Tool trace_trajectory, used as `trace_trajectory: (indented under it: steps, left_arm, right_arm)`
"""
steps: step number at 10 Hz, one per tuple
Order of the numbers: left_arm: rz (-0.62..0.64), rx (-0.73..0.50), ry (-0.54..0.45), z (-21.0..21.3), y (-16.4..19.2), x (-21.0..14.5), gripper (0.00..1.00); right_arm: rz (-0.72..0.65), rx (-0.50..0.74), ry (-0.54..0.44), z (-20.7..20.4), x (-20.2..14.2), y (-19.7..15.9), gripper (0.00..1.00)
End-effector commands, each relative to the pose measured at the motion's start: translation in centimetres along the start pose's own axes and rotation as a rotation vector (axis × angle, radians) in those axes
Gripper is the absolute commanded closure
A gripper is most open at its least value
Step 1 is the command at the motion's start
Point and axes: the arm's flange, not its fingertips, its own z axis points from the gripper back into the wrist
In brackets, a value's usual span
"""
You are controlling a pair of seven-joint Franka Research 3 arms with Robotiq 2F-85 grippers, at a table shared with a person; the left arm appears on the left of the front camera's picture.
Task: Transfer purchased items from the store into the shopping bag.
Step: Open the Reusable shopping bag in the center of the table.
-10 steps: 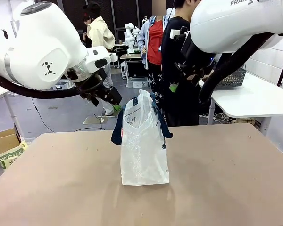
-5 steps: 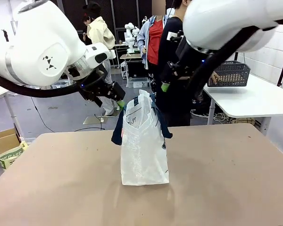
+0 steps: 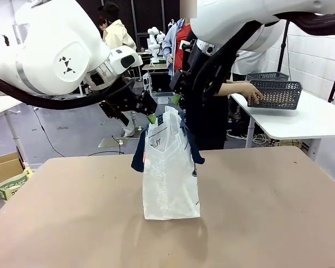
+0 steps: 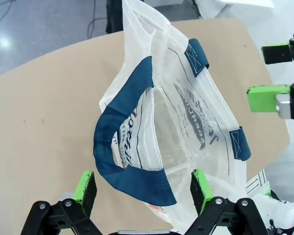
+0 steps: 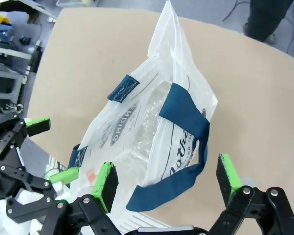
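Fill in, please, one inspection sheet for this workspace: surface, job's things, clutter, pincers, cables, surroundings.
Surface: flat brown table top, bag standing near the middle.
Job's things: translucent whitish plastic shopping bag with navy strap handles, upright, mouth open; no items made out inside.
Clutter: nothing seen.
Pincers: left pincer and right pincer open above the bag mouth, holding nothing.
Cables: thick black hose along the left arm.
Surroundings: person in dark clothes at far side, hand on dark grey mesh basket on white side table.

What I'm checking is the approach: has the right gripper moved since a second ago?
Yes: the right gripper moved picture-left, toward the unmoved shopping bag.
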Motion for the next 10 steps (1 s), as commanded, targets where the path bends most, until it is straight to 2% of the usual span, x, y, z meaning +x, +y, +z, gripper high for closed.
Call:
trace_trajectory:
  steps: [1, 2, 3, 6, 8, 9, 10]
  left_arm:
    - [0.009, 0.005, -0.021, 0.8, 0.5, 0.0, 0.0]
    - [0.0, 0.0, 0.0, 0.0, 0.0, 0.0, 0.0]
    - [0.071, -0.009, 0.03, -1.3, -0.2, 0.2, 0.0]
    - [0.093, 0.001, 0.024, -2.1, -0.5, -0.5, 0.0]
    - [0.111, -0.013, 0.059, -3.3, -0.3, -0.8, 0.0]
    - [0.101, -0.015, 0.064, -3.8, -0.1, -1.0, 0.04]
    - [0.097, 0.003, 0.07, -3.9, -0.1, -1.1, 0.2]
  right_arm:
    - [0.0, 0.003, 0.006, -0.5, 0.2, 0.0, 0.0]
    - [-0.064, 0.046, 0.076, -2.0, -0.1, 0.6, 0.0]
    - [-0.081, 0.058, 0.12, -4.0, 0.4, 0.5, 0.0]
    - [-0.1, 0.056, 0.17, -6.7, 1.2, 0.8, 0.0]
    - [-0.114, 0.08, 0.205, -7.7, 0.9, 0.5, 0.0]
    - [-0.104, 0.079, 0.212, -7.7, 0.9, 0.2, 0.0]
    - [-0.062, 0.095, 0.212, -7.6, 0.7, 0.4, 0.04]
